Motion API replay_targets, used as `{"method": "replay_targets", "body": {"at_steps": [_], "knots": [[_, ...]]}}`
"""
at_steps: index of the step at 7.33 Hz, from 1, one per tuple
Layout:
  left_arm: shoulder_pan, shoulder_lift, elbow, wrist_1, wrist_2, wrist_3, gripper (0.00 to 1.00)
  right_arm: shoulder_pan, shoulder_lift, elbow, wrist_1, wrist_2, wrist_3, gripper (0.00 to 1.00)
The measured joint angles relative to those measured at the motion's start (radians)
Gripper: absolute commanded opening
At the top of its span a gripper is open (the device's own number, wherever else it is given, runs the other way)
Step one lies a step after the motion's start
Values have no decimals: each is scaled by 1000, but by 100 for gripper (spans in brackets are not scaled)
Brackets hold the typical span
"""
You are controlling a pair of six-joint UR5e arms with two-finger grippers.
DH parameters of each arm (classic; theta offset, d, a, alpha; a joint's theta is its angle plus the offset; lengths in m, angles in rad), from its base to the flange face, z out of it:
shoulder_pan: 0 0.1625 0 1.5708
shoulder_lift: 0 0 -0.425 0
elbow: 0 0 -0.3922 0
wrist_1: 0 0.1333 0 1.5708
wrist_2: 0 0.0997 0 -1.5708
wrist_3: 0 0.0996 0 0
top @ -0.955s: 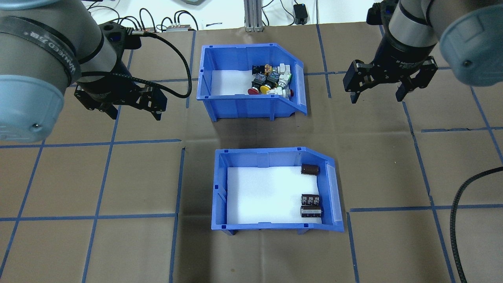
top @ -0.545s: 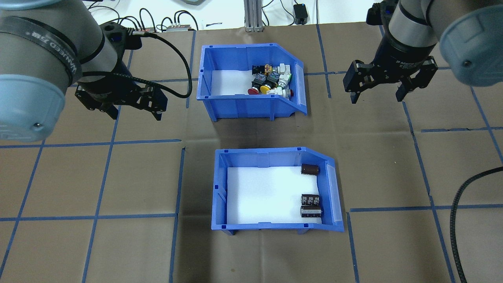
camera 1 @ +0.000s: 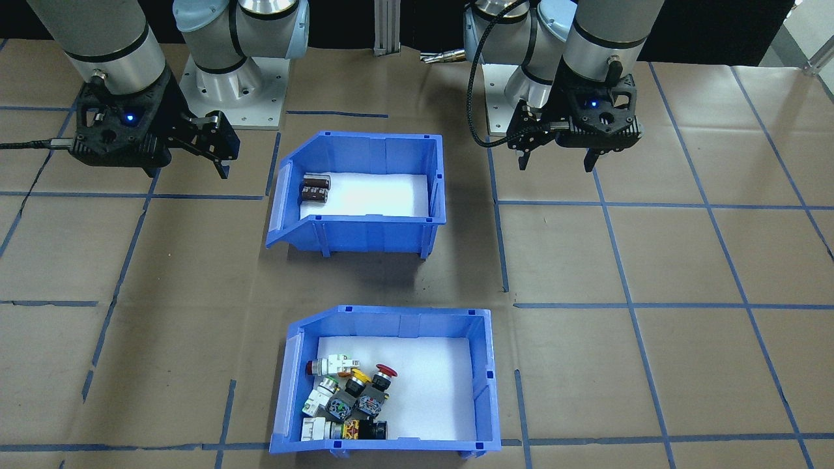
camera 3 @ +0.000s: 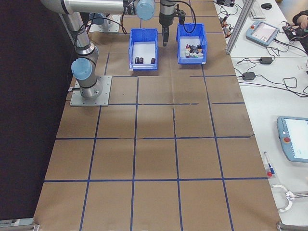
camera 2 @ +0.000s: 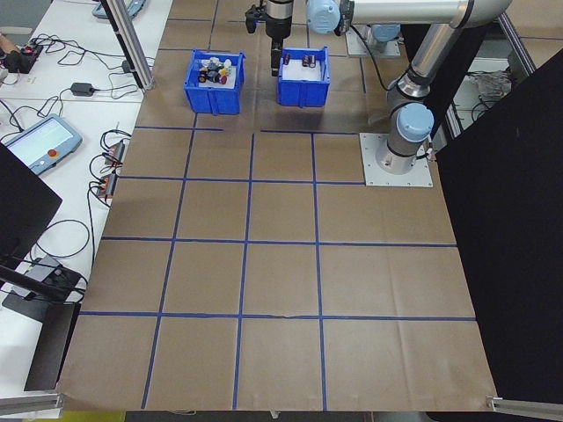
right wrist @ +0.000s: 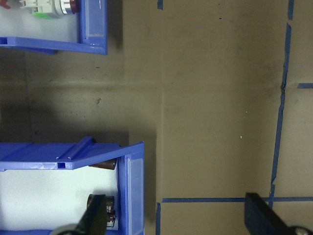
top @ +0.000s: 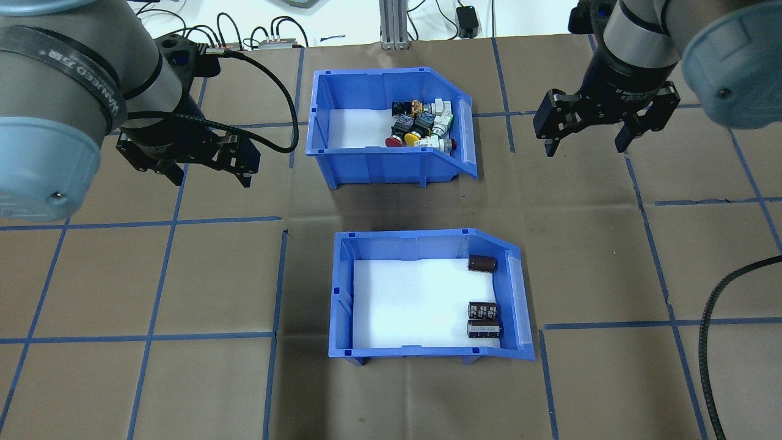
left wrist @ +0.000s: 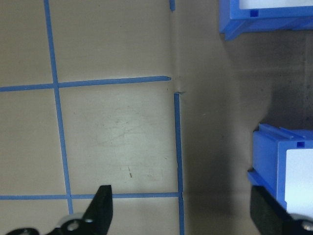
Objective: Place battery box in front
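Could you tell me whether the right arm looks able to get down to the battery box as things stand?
Probably yes. The right end effector hangs open above bare table, off the box's sloped end, and nothing lies between it and the battery box. The switch bin stands apart, farther from the robot.

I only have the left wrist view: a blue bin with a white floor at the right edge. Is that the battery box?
Observer: Yes. The battery box holds three dark cells by its sloped end, out of your frame.
Operator: And the blue corner at my top edge?
Observer: That is the switch bin, lying farther from the robot than the battery box.
Operator: Where is the other arm?
Observer: The right tool is open and empty, over bare paper beside the switch bin's sloped end.
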Motion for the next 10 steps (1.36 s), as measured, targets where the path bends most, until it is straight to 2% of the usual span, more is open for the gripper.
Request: {"method": "replay_targets", "body": {"at_steps": [2, 4, 6, 7, 8, 10], "knots": [[0, -2, 0, 0, -1, -4, 99, 9, 41, -5, -60, 11, -38, 100], [0, 2, -8, -1, -1, -5, 99, 30, 91, -61, -79, 93, -119, 100], [-1, 9, -27, 0, -3, -20, 99, 68, 159, -135, -71, 122, -247, 100], [-2, 19, -42, 0, -7, -31, 99, 98, 188, -156, -74, 103, -323, 100], [-3, 35, -73, 0, -23, -38, 99, 134, 219, -176, -90, 60, -424, 100], [-6, 76, -168, 0, -101, -150, 99, 217, 298, -228, -150, -2, -653, 100]]}}
